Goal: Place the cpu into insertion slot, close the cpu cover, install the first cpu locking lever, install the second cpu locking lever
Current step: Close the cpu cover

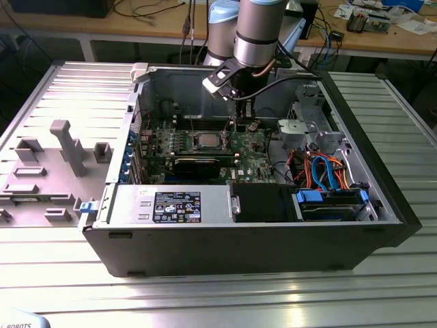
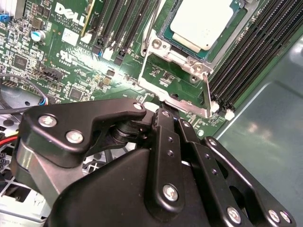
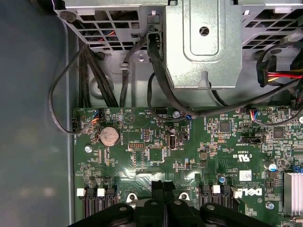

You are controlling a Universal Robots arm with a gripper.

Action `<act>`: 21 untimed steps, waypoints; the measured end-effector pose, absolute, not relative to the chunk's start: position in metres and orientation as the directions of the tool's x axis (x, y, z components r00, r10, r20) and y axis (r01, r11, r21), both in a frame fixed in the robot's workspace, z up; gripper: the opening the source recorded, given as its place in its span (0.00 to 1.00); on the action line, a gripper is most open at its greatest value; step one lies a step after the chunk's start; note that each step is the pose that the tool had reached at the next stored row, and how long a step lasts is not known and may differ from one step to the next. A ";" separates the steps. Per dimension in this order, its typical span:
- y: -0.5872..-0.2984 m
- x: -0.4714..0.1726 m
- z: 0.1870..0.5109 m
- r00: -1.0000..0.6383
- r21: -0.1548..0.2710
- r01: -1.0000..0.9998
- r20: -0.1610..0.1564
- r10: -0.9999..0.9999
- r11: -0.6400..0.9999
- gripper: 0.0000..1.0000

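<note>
Inside the PC case (image 1: 239,253), cpu (image 2: 201,23) seated in insertion slot (image 2: 189,56), clenched gripper (image 2: 163,112) at open cpu cover (image 2: 175,98); cover-closing step, probably needs gentle tip-over.

CPU (image 2: 201,23) in slot (image 2: 182,56), cover (image 2: 187,103) adj.

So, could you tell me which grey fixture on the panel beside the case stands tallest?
The T-topped grey post toward the far side of the panel; the other fixtures are low, squat blocks.
</note>
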State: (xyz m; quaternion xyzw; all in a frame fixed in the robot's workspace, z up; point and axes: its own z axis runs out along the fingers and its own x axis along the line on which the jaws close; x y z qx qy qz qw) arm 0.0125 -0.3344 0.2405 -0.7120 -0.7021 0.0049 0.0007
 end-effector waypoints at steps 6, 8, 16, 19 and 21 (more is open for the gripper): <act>-0.334 0.012 0.240 0.014 -0.008 1.000 -0.006 1.000 -0.014 0.11; -0.334 0.008 0.238 0.014 -0.008 1.000 -0.006 1.000 -0.014 0.11; -0.334 0.008 0.238 0.014 -0.008 1.000 -0.006 1.000 -0.014 0.11; -0.334 0.007 0.238 0.014 -0.008 1.000 -0.006 1.000 -0.014 0.11; -0.334 0.006 0.238 0.014 -0.008 1.000 -0.006 1.000 -0.014 0.11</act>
